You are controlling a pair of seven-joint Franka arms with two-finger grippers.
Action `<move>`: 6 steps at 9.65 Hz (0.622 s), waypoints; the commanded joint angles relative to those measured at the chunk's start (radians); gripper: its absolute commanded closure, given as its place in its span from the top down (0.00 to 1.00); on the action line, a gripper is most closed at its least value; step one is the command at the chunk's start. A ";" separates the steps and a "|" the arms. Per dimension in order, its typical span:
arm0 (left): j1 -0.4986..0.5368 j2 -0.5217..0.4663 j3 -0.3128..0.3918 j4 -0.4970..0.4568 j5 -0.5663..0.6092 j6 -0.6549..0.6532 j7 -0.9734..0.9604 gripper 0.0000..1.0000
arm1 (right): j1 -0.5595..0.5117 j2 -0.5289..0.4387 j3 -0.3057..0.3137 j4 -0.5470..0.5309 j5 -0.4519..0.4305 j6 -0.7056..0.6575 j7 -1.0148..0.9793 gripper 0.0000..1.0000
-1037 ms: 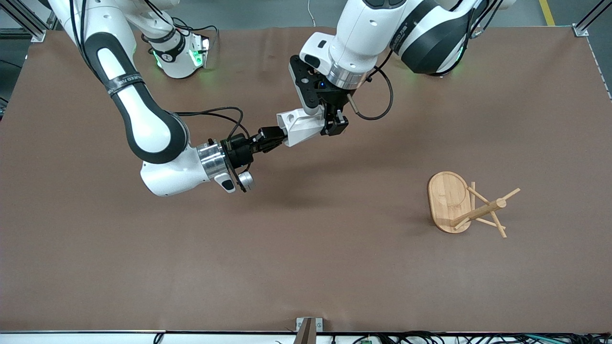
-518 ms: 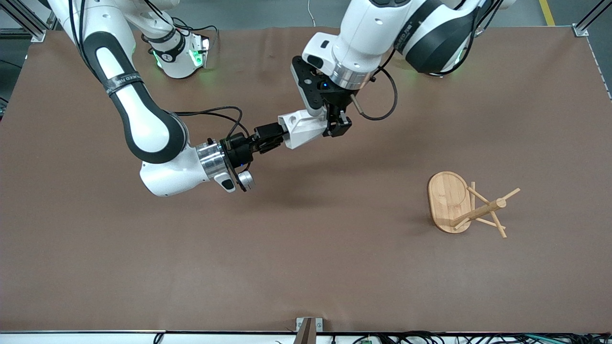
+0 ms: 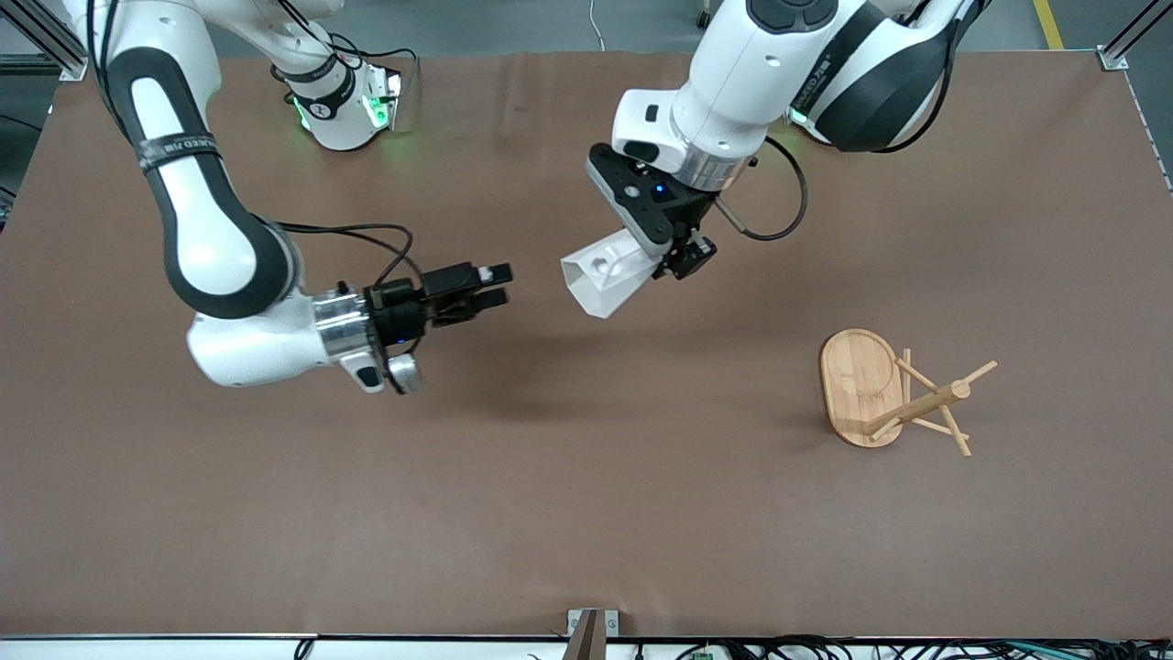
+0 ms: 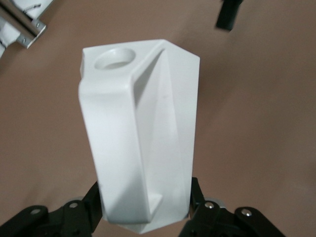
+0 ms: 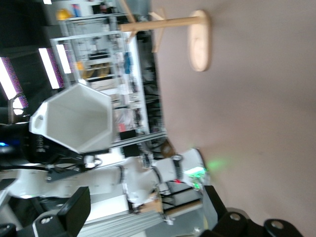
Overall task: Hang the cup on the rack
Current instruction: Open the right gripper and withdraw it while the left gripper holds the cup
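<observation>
The white faceted cup [image 3: 600,275] hangs in the air over the middle of the table. My left gripper [image 3: 680,257] is shut on its narrow base. In the left wrist view the cup [image 4: 143,128] fills the frame, its handle with the round hole [image 4: 114,58] pointing away from the left gripper [image 4: 145,213]. My right gripper [image 3: 493,284] is open and empty, a short gap from the cup toward the right arm's end. The right wrist view shows the cup's open mouth [image 5: 74,118] ahead of the right gripper [image 5: 145,210]. The bamboo rack [image 3: 893,394] stands toward the left arm's end of the table.
The brown table cover [image 3: 586,477] spreads between the cup and the rack. The right arm's base [image 3: 344,101] glows green at the table's top edge. A metal bracket [image 3: 591,623] sits at the table's near edge. The rack also shows in the right wrist view [image 5: 197,39].
My right gripper has let go of the cup and drawn back toward the right arm's end. My left gripper has carried the cup toward the left arm's end and turned it.
</observation>
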 commanded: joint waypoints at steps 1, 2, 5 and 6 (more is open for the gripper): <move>0.001 -0.011 0.004 -0.026 0.022 -0.026 -0.165 0.36 | 0.000 -0.121 -0.044 -0.042 -0.216 0.008 0.186 1.00; 0.001 -0.010 0.010 -0.024 0.023 -0.024 -0.217 0.36 | -0.003 -0.162 -0.070 -0.042 -0.352 0.000 0.205 1.00; 0.001 -0.005 0.059 -0.035 0.023 -0.024 -0.233 0.36 | -0.003 -0.272 -0.205 -0.042 -0.682 -0.045 0.207 1.00; 0.018 -0.005 0.061 -0.037 0.025 -0.026 -0.223 0.36 | -0.005 -0.293 -0.243 -0.021 -0.791 -0.046 0.212 1.00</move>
